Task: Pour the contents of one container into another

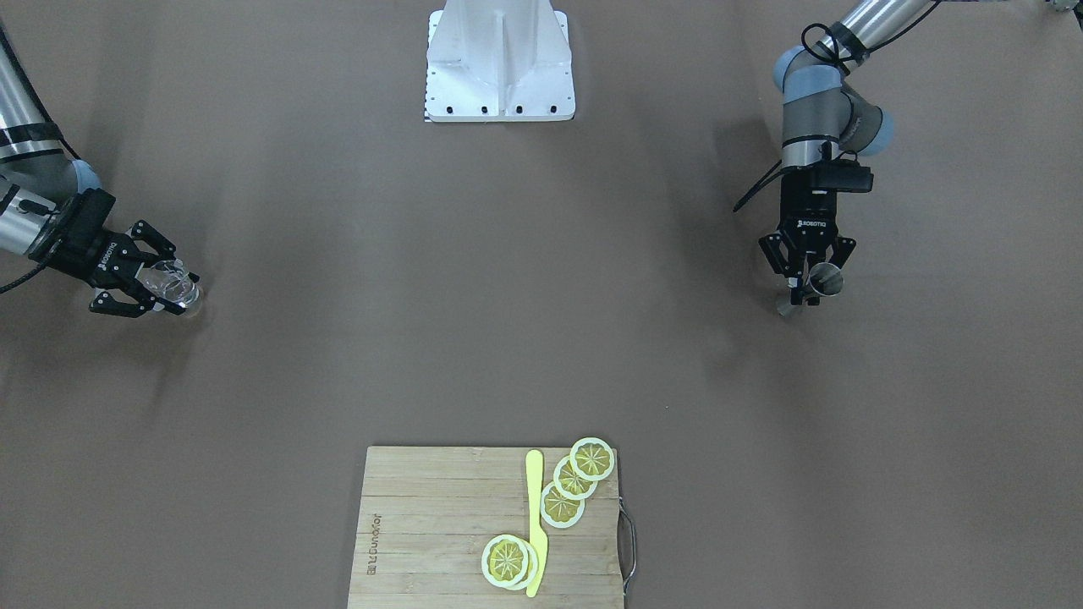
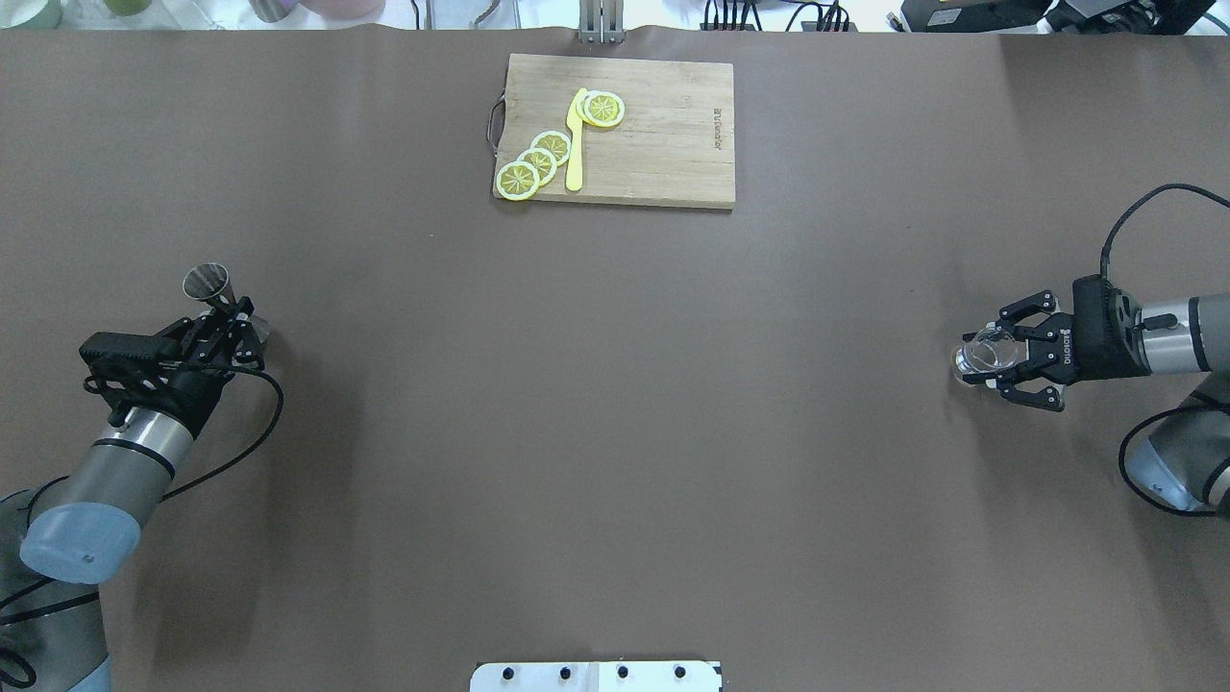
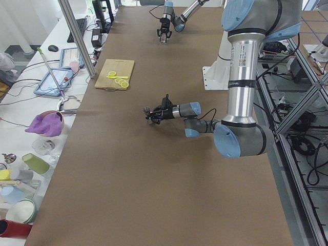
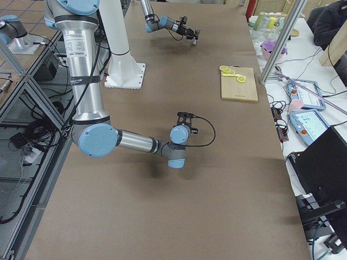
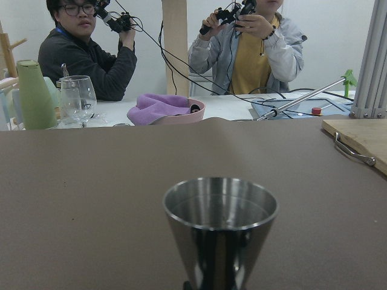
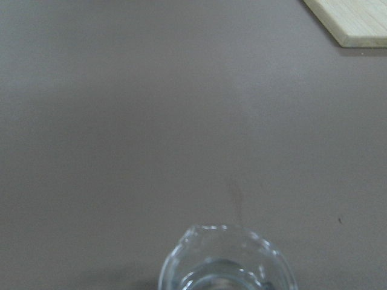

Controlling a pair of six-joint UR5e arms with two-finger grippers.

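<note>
left hand (image 2: 231,322) grips the metal cup (image 2: 206,281), right hand (image 2: 982,360) clasps the clear glass (image 2: 984,352) — at opposite ends of the tabletop (image 2: 615,404); tilting before the rims meet would likely spill, and the glass could slip.

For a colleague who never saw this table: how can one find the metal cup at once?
Start at the end of the brown table on the robot's left. There the left gripper holds a small cone-shaped cup, wide mouth up. It is shiny steel, while the glass in the right gripper is clear.
</note>
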